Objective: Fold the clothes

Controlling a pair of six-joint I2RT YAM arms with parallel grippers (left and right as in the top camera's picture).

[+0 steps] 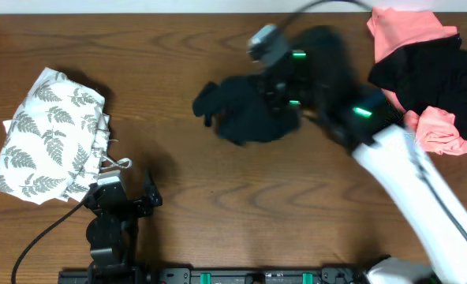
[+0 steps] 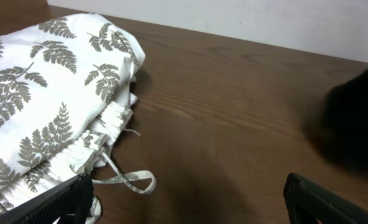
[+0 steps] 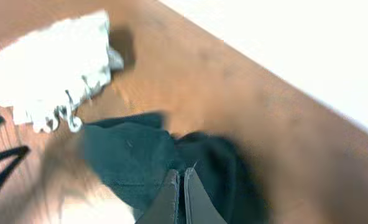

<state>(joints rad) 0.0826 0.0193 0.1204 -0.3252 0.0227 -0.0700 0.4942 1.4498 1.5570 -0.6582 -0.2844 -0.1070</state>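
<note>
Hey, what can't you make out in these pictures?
Overhead: the dark garment is motion-blurred and partly under the right arm; its shape is unreadable.
Overhead: the pink and black pile is cut off by the right edge.
Right wrist: whole view blurred.
Left wrist: dark garment smeared, cut off at the right edge.

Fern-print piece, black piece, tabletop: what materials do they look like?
Fern-print garment: thin matte woven cloth, likely cotton; soft folds, gathered hem, drawstring.
Black garment: limp matte knit, probably jersey; crumples loosely, though blurred.
Table: wood or wood-look laminate, satin finish; visible grain.
</note>
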